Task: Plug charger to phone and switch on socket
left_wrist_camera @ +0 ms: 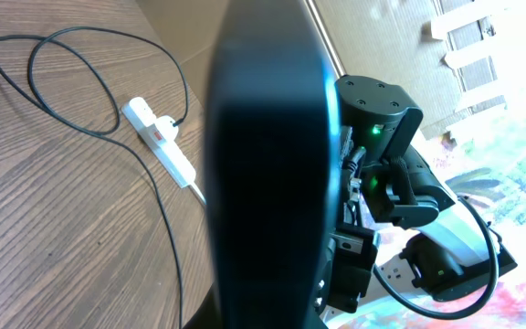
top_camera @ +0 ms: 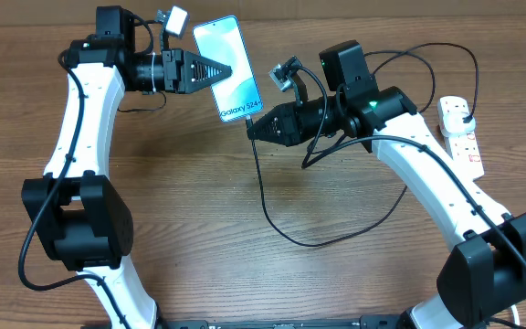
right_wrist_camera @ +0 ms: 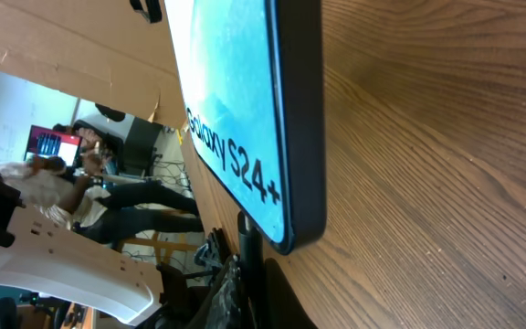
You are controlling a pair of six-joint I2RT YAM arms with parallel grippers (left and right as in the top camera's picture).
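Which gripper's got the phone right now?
The left gripper, clamped on the long edge of the phone. The right gripper instead pinches the charger by its tip at the phone's bottom edge.

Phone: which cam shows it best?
Overhead. The phone shows nearly its whole lit screen there. Left wrist gives only a dark, blurred close-up of its side edge. Right wrist catches just the bottom end, with the Galaxy S24+ text.

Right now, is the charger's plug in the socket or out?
In. The plug sits in the end outlet of the socket, seen overhead and from the left wrist, its cable running off it.
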